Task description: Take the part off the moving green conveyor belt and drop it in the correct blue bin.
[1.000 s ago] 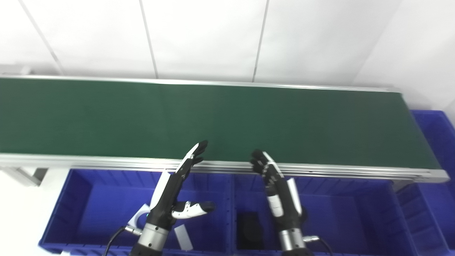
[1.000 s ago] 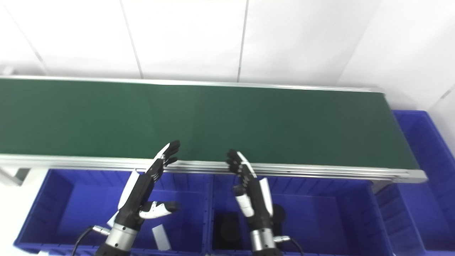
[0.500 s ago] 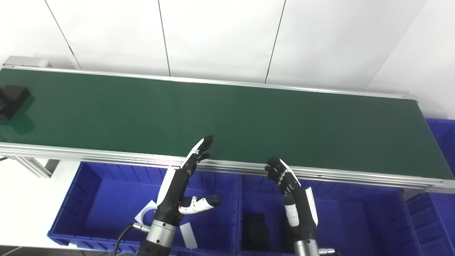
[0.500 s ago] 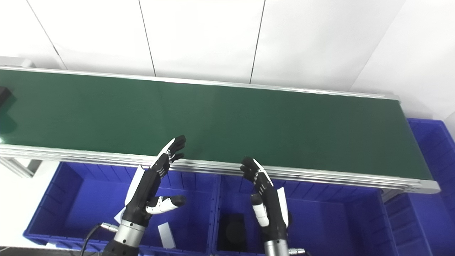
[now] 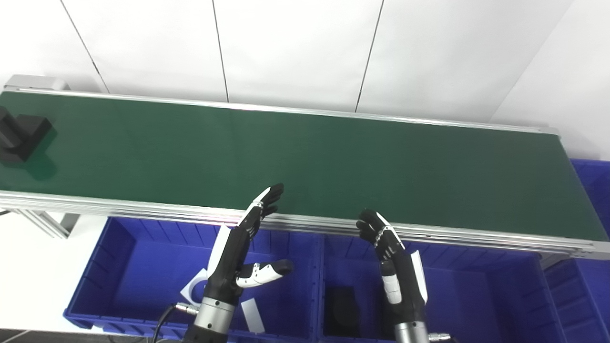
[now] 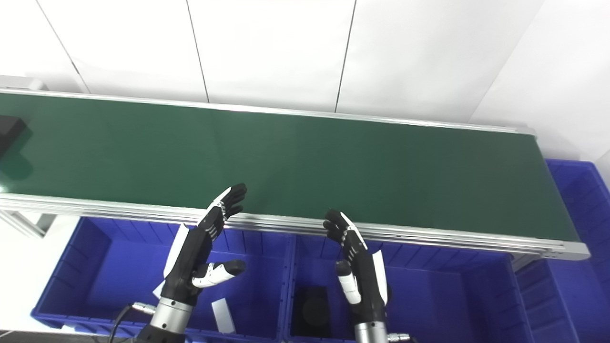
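A black blocky part (image 5: 20, 138) lies at the far left end of the green conveyor belt (image 5: 305, 157); in the right eye view only its edge (image 6: 8, 131) shows. My left hand (image 5: 238, 255) is open and empty, raised over the left blue bin (image 5: 119, 267) with its fingertips near the belt's front rail. My right hand (image 5: 395, 271) is open and empty over the middle blue bin (image 5: 457, 286). Both hands are far to the right of the part.
The left bin holds white flat pieces (image 5: 250, 317) and a white ring-shaped piece (image 5: 195, 288). The middle bin holds black parts (image 5: 340, 309). Another blue bin (image 5: 588, 190) stands past the belt's right end. An aluminium rail (image 5: 143, 209) edges the belt's front.
The black part has come further into view, moving right along the belt. Both hands have stayed almost where they were. The camera shifted between the oldest frames and the later ones.
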Motion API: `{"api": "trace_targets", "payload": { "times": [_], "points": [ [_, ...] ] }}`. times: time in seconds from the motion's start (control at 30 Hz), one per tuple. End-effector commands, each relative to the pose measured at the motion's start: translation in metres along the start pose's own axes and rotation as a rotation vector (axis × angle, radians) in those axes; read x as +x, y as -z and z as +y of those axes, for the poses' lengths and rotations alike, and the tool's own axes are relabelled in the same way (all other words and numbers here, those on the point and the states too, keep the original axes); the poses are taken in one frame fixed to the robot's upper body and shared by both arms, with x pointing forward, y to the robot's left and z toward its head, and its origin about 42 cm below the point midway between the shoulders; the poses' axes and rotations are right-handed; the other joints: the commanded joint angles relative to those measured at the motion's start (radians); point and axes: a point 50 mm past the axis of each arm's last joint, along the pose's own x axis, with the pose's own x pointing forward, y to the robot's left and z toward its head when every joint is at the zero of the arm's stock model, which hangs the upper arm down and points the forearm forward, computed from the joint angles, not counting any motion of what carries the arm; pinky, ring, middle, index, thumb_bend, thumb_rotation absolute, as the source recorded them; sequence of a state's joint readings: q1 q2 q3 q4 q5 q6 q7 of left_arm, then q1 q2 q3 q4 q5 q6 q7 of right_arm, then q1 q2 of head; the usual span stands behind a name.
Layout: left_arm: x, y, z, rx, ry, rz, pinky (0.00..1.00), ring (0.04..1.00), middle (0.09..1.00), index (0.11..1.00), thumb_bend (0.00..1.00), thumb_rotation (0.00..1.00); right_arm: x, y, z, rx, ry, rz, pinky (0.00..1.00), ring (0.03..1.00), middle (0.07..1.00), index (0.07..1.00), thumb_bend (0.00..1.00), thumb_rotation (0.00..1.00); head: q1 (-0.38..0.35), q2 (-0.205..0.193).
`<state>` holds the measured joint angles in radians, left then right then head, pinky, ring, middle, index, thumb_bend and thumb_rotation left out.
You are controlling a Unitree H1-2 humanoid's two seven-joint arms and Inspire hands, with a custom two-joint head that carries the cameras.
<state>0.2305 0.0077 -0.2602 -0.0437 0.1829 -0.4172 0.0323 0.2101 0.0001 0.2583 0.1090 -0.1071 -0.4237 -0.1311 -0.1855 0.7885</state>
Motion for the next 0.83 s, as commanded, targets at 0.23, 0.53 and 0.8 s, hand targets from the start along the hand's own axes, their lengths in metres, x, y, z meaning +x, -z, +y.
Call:
{"api": "trace_targets", "payload": {
  "times": [0.23,0.53,0.8],
  "points": [
    [-0.003,-0.012,0.03,-0.039,0.013,-0.044,0.93,0.948,0.933,0.911,0.83,0.72,0.012,-0.006,0.04,0.029,0.011,-0.061,0.82,0.833,0.865,0.843,0.87,0.95,-0.237,-0.033],
    [-0.003,-0.011,0.032,-0.06,0.033,-0.034,0.93,0.942,0.926,0.914,0.83,0.7,0.016,-0.009,0.041,0.05,0.017,-0.071,0.81,0.828,0.868,0.841,0.88,0.94,-0.223,-0.018],
    [-0.003,-0.012,0.032,-0.053,0.032,-0.035,0.94,0.948,0.934,0.918,0.84,0.7,0.015,-0.009,0.04,0.051,0.015,-0.075,0.81,0.829,0.865,0.84,0.88,0.94,-0.209,-0.018]
  ]
}}
